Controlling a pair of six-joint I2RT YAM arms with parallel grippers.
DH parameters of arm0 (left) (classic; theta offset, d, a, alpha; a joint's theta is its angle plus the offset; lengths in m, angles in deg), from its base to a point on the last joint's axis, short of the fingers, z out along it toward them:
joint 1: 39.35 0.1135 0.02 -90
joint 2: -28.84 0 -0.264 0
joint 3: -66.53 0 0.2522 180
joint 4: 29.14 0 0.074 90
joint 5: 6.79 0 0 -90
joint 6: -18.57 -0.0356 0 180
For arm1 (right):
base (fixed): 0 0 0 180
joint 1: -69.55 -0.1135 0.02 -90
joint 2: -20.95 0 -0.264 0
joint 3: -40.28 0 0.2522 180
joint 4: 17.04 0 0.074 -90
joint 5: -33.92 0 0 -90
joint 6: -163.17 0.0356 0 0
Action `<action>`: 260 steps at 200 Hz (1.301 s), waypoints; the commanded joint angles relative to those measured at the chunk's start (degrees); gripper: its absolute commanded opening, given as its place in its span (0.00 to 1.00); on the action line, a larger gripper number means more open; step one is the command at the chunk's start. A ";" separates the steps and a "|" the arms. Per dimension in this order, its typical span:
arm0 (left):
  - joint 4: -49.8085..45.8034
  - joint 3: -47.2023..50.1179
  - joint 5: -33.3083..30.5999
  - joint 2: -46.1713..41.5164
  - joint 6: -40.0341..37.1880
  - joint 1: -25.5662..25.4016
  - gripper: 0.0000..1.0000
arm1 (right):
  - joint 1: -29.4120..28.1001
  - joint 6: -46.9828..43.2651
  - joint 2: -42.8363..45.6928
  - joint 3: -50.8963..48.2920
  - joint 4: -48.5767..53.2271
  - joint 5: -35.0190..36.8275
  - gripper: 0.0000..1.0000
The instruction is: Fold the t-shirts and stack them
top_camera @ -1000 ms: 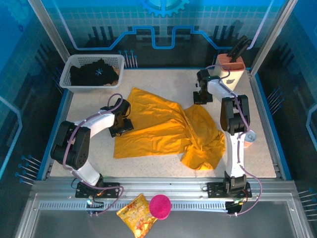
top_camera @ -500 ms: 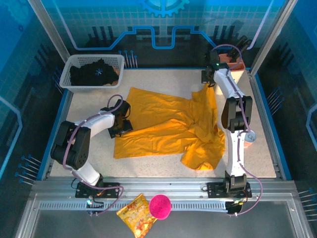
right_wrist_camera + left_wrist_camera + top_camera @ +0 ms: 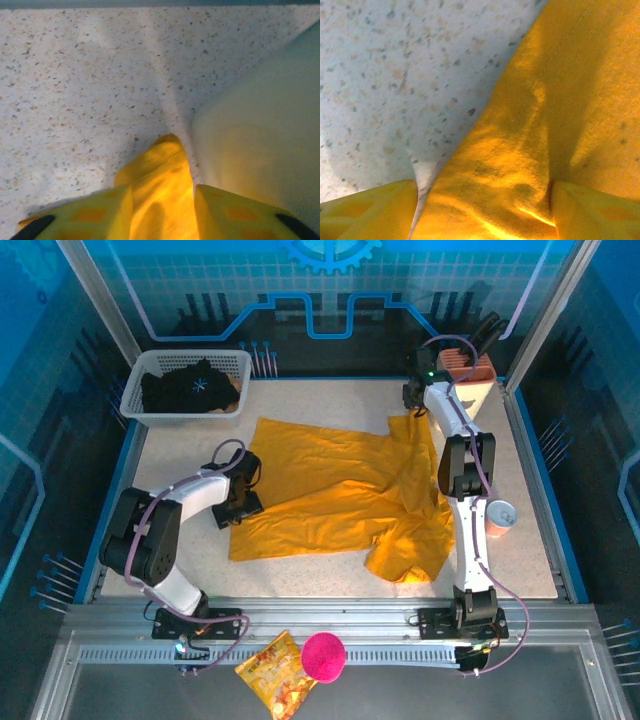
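The mustard-orange t-shirt [image 3: 340,495] lies spread across the middle of the table, its right part still rumpled. The black t-shirt [image 3: 190,388] is bunched inside the white basket. My left gripper [image 3: 241,498] rests low on the orange shirt's left edge. In the left wrist view it [image 3: 485,202] stands open, its fingers wide apart with flat cloth [image 3: 540,115] between them. My right gripper [image 3: 414,408] is at the shirt's far right corner. Its jaws [image 3: 162,195] are parted, and the corner of cloth [image 3: 160,175] lies on the table between them.
The white basket [image 3: 133,406] stands at the far left corner. A pale box with an orange top [image 3: 470,375] [image 3: 260,135] is right beside my right gripper. A cup [image 3: 499,516] stands at the right. A snack bag [image 3: 280,687] and pink ball [image 3: 323,655] lie on the front rail.
My right gripper carried the shirt's corner to the far right, spreading that side out, and its jaws have come apart. My left gripper slid slightly toward the near left.
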 commanded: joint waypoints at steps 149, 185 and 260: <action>-11.72 -51.77 5.06 28.69 -13.24 -0.21 0.65 | -6.22 1.29 4.44 -1.96 12.77 -11.16 0.28; -13.62 -60.62 5.00 38.19 -14.83 -0.20 0.64 | -5.20 1.99 0.81 -0.15 14.83 -14.25 0.28; -15.94 -66.37 1.53 45.01 -15.51 0.32 0.64 | -3.87 6.03 -4.44 0.87 14.66 -22.24 0.30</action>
